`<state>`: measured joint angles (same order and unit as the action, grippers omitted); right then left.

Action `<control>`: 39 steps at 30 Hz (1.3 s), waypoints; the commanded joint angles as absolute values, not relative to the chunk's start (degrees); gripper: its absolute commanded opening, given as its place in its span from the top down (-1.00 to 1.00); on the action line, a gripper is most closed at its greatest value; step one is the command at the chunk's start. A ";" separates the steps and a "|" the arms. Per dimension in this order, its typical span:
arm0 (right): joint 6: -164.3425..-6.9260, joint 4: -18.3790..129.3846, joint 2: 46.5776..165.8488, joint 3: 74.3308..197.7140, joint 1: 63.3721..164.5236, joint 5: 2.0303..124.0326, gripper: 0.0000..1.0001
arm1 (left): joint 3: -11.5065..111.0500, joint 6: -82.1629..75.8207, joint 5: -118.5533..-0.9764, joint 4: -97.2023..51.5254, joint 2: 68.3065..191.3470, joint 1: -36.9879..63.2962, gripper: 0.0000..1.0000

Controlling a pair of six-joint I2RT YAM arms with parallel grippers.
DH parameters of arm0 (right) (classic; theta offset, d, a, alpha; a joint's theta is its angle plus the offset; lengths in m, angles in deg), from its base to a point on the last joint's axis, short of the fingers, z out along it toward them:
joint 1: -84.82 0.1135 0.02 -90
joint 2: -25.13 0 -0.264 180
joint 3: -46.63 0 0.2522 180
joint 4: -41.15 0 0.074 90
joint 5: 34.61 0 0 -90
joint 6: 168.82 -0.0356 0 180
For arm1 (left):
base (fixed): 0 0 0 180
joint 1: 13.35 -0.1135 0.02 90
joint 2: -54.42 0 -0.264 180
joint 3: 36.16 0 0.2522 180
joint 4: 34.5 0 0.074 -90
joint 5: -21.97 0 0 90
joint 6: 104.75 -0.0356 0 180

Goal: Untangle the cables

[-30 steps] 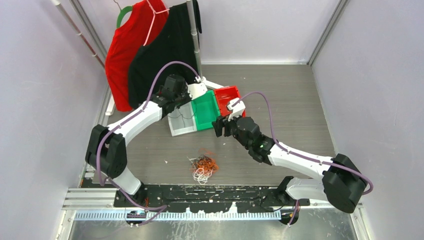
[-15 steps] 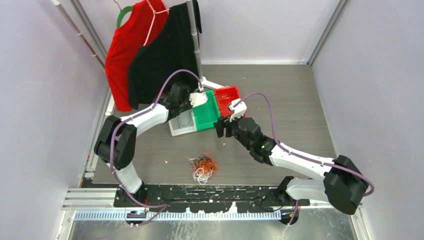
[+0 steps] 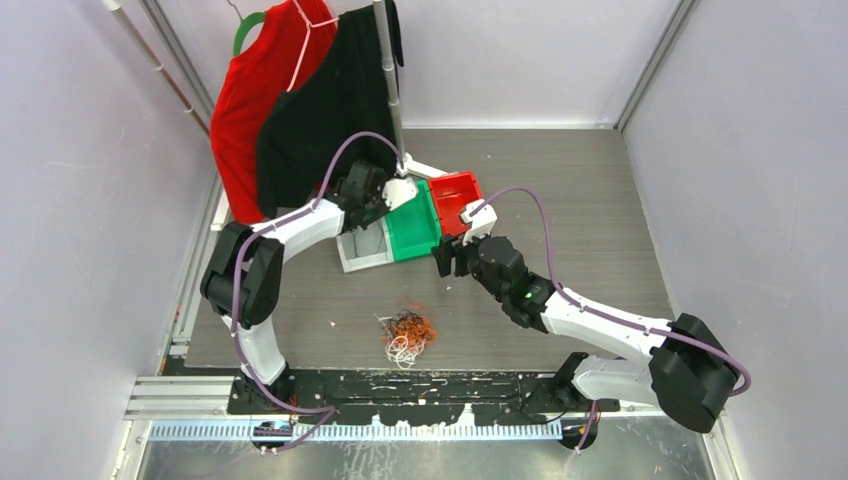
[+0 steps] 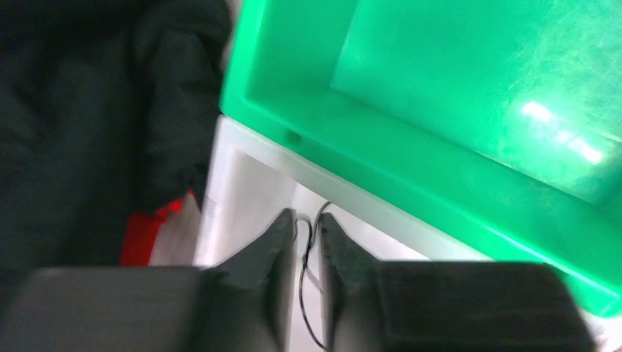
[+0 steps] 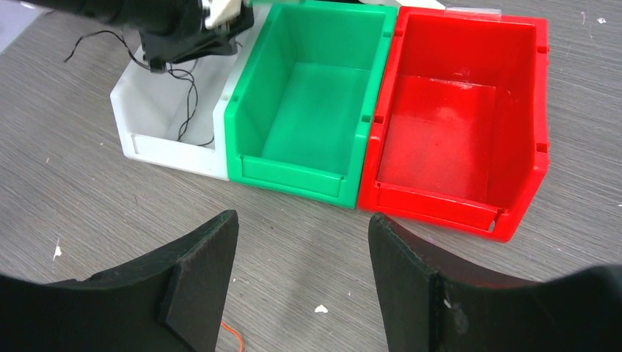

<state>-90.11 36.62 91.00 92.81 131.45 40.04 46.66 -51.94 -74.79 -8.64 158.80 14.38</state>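
Mostly, the cables [image 3: 405, 333] lie in one small snarl of orange, white and black loops on the grey bench [image 5: 88, 205], near its front edge and roughly between the two arms, well apart from the bins. One strand is away from the heap: a thin black wire [image 4: 301, 279] curls inside the white bin [image 5: 158, 150]. That bin stands leftmost in a row of three, touching the green bin [image 5: 290, 176], which in turn touches the red bin [image 5: 433, 205]. The green and red bins hold nothing that shows. The left fingers [image 4: 279, 246] reach down into the white bin, close beside the green bin's wall. They are drawn almost together with only a slim gap between them, and the black wire runs up through that gap. Whether they pinch it or merely flank it I cannot tell. The right fingers [image 5: 198, 279] are spread wide and hold nothing. They hang above bare bench just in front of the green and red bins and point toward them. A short orange strand shows at the lower edge of the right wrist view. Behind the left arm, a red shirt [image 3: 240, 100] and a black shirt [image 3: 320, 110] hang from a rack at the far left corner.
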 commanded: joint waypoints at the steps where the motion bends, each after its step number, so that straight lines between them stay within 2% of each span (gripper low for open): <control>1: -89.67 34.49 90.10 93.84 130.98 40.42 -0.41 | 54.14 -48.18 -69.84 -1.56 156.24 14.12 0.35; 2: -89.67 34.51 90.14 93.89 130.97 40.49 -0.41 | 55.20 -48.05 -68.47 0.56 155.98 14.08 0.17; 4: -89.71 34.51 90.13 93.92 130.89 40.62 -0.40 | 56.74 -47.34 -66.78 3.30 155.42 14.08 -0.01; 7: -89.60 34.75 89.65 93.88 130.75 40.72 -0.41 | 58.03 -47.26 -64.84 6.54 155.14 14.08 -0.43; 13: -89.46 35.62 88.47 93.83 130.61 41.14 -0.41 | 60.57 -47.90 -64.52 11.58 154.48 13.55 -0.99; 19: -88.64 35.65 88.49 93.66 130.52 41.42 -0.41 | 66.46 -46.72 -59.89 23.25 149.46 11.51 -0.99; 23: -88.73 34.86 89.23 93.46 130.41 41.99 -0.41 | 65.38 -46.14 -56.36 28.12 144.03 8.61 -0.99; 31: -89.22 34.07 90.45 93.19 130.35 43.63 -0.41 | 54.81 -50.62 -50.76 28.39 137.99 1.22 -0.79; 36: -89.83 34.16 90.65 93.06 130.39 43.78 -0.39 | 51.57 -50.93 -46.79 23.93 138.69 0.89 -0.76; 39: -90.43 34.38 90.40 92.92 130.35 43.88 -0.37 | 51.61 -49.06 -47.61 20.68 141.70 0.81 -0.60</control>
